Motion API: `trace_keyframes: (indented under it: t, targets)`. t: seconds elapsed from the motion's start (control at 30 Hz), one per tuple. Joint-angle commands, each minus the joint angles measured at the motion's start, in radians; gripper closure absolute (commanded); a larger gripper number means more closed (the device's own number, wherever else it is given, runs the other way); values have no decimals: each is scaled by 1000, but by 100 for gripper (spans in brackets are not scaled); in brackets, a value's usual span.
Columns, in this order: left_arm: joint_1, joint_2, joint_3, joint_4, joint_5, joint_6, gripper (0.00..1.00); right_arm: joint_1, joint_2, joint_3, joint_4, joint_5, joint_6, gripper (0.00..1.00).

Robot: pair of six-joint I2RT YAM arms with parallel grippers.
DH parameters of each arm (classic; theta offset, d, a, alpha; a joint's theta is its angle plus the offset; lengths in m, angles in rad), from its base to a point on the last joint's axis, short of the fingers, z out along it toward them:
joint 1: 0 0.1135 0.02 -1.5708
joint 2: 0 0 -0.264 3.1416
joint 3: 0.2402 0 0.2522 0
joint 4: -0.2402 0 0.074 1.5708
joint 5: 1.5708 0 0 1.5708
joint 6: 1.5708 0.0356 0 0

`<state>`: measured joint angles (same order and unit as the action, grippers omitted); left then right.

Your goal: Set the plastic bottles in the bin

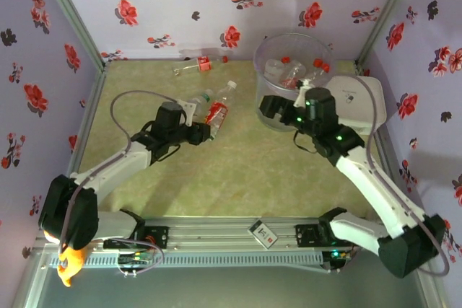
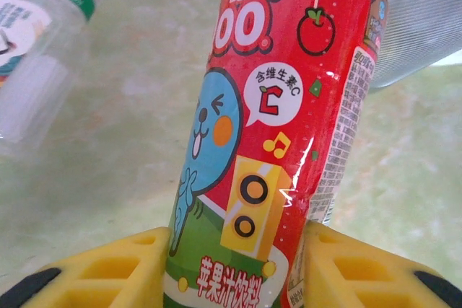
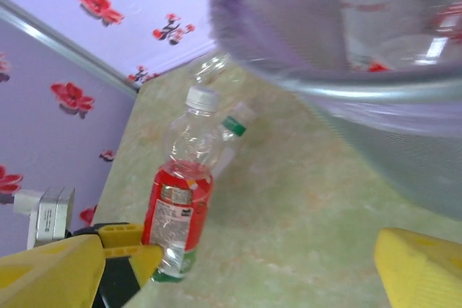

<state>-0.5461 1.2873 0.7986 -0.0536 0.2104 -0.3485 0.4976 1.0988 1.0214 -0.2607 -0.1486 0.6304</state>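
Observation:
A plastic bottle with a red cartoon label (image 2: 281, 128) stands between my left gripper's (image 2: 234, 250) yellow fingers (image 2: 108, 268), which are shut on its lower body. From above, that bottle (image 1: 216, 113) lies left of centre with the left gripper (image 1: 204, 132) at its near end. A clear bottle with a green neck band (image 1: 198, 99) lies just beside it. A crushed bottle (image 1: 192, 68) lies by the back wall. The bin (image 1: 292, 77), a clear round bucket, holds several bottles. My right gripper (image 1: 268, 106) is open at the bin's near-left side, holding nothing.
A flat white rounded-square lid (image 1: 354, 102) lies right of the bin. Floral walls close off the left, back and right. A small card-like box (image 1: 263, 232) sits on the front rail and a yellow object (image 1: 68, 265) hangs at the near left corner.

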Motion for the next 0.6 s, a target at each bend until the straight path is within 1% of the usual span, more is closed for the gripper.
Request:
trace_keyframes:
  t: [0.0, 0.1, 0.23, 0.37, 0.47, 0.57]
  targets:
    - [-20, -61, -45, 120, 63, -69, 74, 73, 107, 63, 111, 18, 25, 2]
    - [-39, -96, -70, 124, 63, -72, 73, 103, 215, 101, 174, -6, 34, 1]
    - [-51, -127, -91, 123, 63, -79, 73, 108, 348, 160, 219, -32, 40, 1]
    - [-56, -133, -99, 132, 63, -84, 73, 117, 476, 210, 289, -95, 70, 1]
    - [-56, -131, -101, 141, 63, -87, 73, 125, 532, 229, 322, -119, 95, 5]
    - [-55, -128, -106, 150, 55, -83, 73, 131, 542, 228, 329, -118, 103, 13]
